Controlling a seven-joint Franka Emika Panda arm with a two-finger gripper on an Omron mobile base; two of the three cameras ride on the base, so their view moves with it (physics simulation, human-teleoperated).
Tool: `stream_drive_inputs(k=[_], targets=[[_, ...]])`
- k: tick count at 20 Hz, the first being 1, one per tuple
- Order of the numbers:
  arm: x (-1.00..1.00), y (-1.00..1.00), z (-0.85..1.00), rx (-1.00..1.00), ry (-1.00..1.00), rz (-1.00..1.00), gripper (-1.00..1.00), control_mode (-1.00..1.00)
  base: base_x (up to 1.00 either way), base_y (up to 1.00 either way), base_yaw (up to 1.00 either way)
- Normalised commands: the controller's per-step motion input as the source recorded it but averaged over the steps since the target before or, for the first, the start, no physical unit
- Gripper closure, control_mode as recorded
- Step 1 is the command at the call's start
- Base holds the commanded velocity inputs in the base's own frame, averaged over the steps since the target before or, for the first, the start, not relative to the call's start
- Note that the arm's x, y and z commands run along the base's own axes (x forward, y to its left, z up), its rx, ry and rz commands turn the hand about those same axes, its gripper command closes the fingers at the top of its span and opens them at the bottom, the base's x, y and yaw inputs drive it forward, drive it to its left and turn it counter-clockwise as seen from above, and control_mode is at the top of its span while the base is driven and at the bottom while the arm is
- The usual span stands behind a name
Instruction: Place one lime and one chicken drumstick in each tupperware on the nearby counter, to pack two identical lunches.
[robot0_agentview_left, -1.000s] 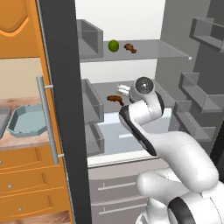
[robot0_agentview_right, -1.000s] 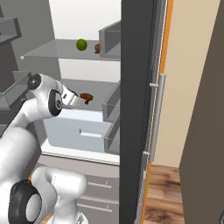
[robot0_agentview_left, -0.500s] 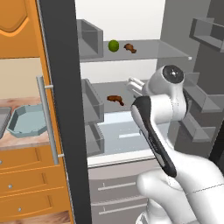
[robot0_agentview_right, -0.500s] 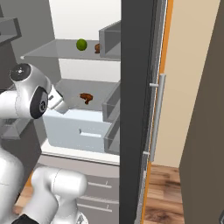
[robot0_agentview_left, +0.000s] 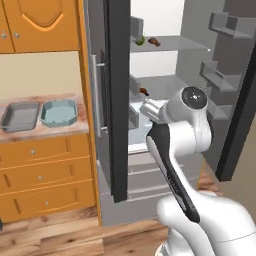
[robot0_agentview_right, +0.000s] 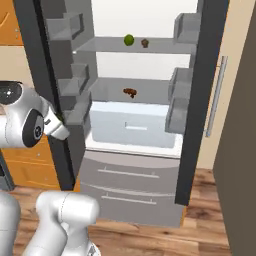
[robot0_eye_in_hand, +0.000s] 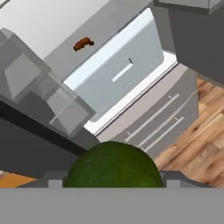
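1. A home kitchen: open grey fridge (robot0_agentview_right: 135, 110) with shelves and drawers.
2. At nine o'clock, orange cabinets (robot0_agentview_left: 40, 170) under a stone tabletop (robot0_agentview_left: 45, 132).
3. Wood floor (robot0_agentview_right: 210, 220).

— Where do the containers sit?
— Side by side on the counter (robot0_agentview_left: 50, 131), left of the open fridge (robot0_agentview_right: 145, 100): the rectangular tupperware (robot0_agentview_left: 21, 114) left, the octagonal tupperware (robot0_agentview_left: 59, 111) right.
— And inside the fridge?
— A lime (robot0_agentview_right: 129, 40) and a drumstick (robot0_agentview_right: 145, 43) lie on the top shelf, lime to the left; another drumstick (robot0_agentview_right: 130, 92) lies on the shelf below, above the drawer (robot0_agentview_right: 132, 127).
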Motion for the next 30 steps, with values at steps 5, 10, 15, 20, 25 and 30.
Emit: stream_drive_inputs(k=[5,10,15,20,25,30], targets=[[0.0,0.0,0.0,0.0,0.0,0.0,1.0,1.0,-1.0,0.82,-0.28],[0.0,0.0,0.0,0.0,0.0,0.0,1.0,1.0,-0.7,0.99,-0.13],[0.0,0.0,0.0,0.0,0.0,0.0,1.0,1.0,0.51,1.0,0.15],[0.0,0.0,0.0,0.0,0.0,0.0,1.0,1.0,0.93,1.0,0.21],[0.0,0.0,0.0,0.0,0.0,0.0,1.0,1.0,1.0,0.76,0.11],[0.0,0.0,0.0,0.0,0.0,0.0,1.0,1.0,0.99,-0.17,-0.07]])
